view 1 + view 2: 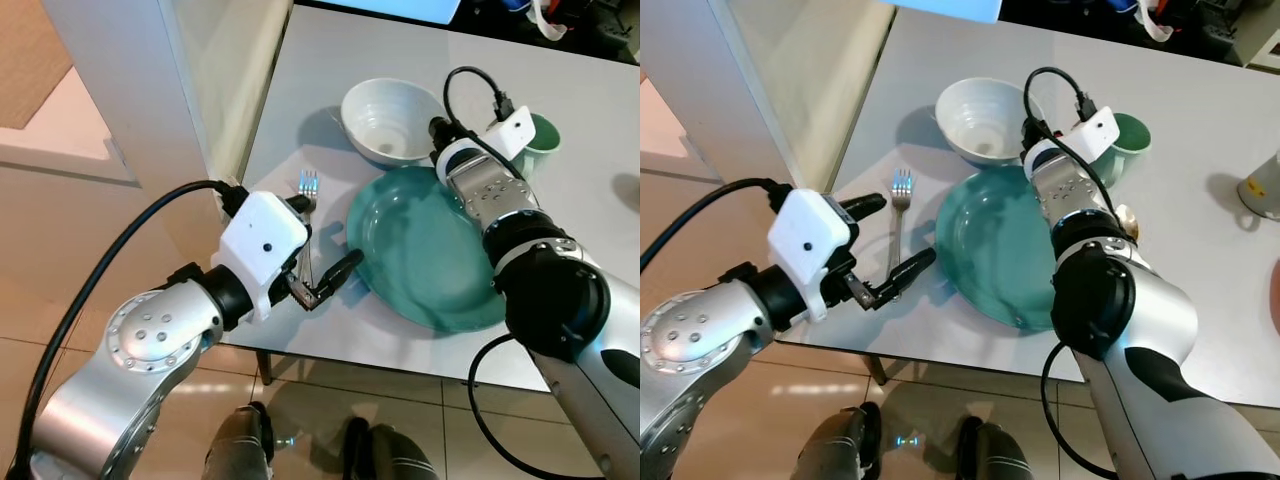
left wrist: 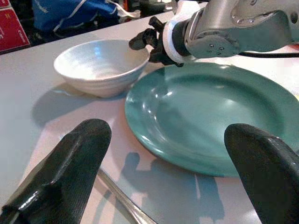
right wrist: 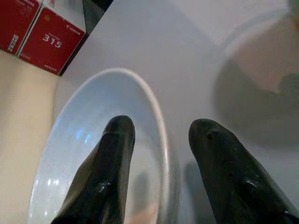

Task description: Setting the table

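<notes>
On the grey table [image 1: 300, 60] the teal plate [image 1: 420, 255] lies at centre, with the white bowl [image 1: 390, 120] at its 11 o'clock, the green cup [image 1: 1128, 140] at 1 o'clock and the fork [image 1: 900, 205] at 9 o'clock. The left gripper [image 1: 885, 245] hovers over the fork handle, fingers spread wide and empty. The right gripper [image 3: 161, 154] straddles the bowl's rim, one finger inside and one outside, parted and not yet closed on it.

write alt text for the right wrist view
The right gripper straddles the rim of a white bowl, one black finger inside, one outside, fingers open. Grey table beyond, red boxes past its edge.
</notes>
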Controlling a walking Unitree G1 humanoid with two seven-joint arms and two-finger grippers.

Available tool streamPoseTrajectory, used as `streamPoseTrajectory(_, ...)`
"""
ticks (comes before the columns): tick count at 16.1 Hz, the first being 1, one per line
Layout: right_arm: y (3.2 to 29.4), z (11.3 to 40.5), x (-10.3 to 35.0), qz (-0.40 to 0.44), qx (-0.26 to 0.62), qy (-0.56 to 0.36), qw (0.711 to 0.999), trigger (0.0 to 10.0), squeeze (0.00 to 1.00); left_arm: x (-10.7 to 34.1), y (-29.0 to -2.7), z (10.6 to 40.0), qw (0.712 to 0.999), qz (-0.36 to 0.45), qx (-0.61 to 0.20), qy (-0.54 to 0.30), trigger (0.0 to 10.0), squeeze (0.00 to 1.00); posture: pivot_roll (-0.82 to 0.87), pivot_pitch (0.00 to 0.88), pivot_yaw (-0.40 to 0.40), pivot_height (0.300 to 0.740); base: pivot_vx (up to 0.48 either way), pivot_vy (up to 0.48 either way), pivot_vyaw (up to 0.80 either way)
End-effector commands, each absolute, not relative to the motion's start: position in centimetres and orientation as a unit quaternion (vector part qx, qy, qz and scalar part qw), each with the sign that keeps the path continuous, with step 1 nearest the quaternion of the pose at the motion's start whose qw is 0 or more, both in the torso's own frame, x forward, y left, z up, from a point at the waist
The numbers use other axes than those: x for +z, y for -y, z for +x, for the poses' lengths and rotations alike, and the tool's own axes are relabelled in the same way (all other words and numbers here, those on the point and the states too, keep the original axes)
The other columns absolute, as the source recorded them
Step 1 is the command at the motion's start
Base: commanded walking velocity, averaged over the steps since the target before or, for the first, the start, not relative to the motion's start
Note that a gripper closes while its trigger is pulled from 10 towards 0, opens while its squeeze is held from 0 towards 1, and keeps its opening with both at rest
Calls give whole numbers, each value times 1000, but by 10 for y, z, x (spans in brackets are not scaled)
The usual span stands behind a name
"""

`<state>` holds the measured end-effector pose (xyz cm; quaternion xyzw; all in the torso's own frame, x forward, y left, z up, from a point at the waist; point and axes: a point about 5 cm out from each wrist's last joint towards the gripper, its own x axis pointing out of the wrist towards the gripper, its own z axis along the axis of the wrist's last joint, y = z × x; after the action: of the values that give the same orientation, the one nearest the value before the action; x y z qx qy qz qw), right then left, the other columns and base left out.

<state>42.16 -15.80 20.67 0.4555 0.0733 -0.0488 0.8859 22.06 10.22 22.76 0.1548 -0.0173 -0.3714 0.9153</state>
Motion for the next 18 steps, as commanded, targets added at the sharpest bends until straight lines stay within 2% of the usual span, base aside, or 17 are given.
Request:
streamPoseTrajectory(1, 165, 422, 208, 460, -55, -70, 883, 10000, 0, 225, -100, 222, 910, 161, -381, 15, 10000, 0, 334, 138, -106, 740, 0, 0, 0)
streamPoseTrajectory(5, 172, 421, 209, 453, -48, -65, 888, 10000, 0, 222, -105, 239, 926, 167, -339, 21, 10000, 0, 293, 73, -108, 740, 0, 0, 0)
streamPoseTrajectory(7, 175, 424, 232, 358, -10, -19, 933, 10000, 0, 216, -114, 257, 955, 137, -263, 13, 10000, 0, 232, 38, -82, 740, 0, 0, 0)
streamPoseTrajectory(10, 181, 417, 242, 278, 16, 43, 959, 10000, 0, 201, -114, 272, 965, 132, -227, -1, 10000, 0, 122, 1, -31, 740, 0, 0, 0)
streamPoseTrajectory(11, 184, 408, 238, 254, 10, 57, 965, 10000, 0, 198, -114, 275, 967, 131, -217, -2, 10000, 0, 115, 0, -30, 740, 0, 0, 0)
streamPoseTrajectory(14, 185, 354, 212, 187, -5, 67, 980, 10000, 0, 190, -110, 276, 968, 139, -210, -2, 10000, 0, 77, 0, -32, 740, 0, 0, 0)
streamPoseTrajectory(16, 176, 292, 185, 87, -2, 77, 993, 10000, 0, 181, -112, 269, 971, 119, -209, -4, 10000, 0, 49, 0, -36, 740, 0, 0, 0)
streamPoseTrajectory(17, 171, 268, 175, 70, -5, 71, 995, 10000, 0, 176, -114, 263, 972, 105, -209, -7, 10000, 0, 41, 0, -48, 740, 0, 0, 0)
streamPoseTrajectory(18, 171, 262, 174, 78, -10, 66, 995, 10000, 0, 174, -114, 262, 972, 104, -210, -10, 10000, 0, 36, 0, -58, 740, 0, 0, 0)
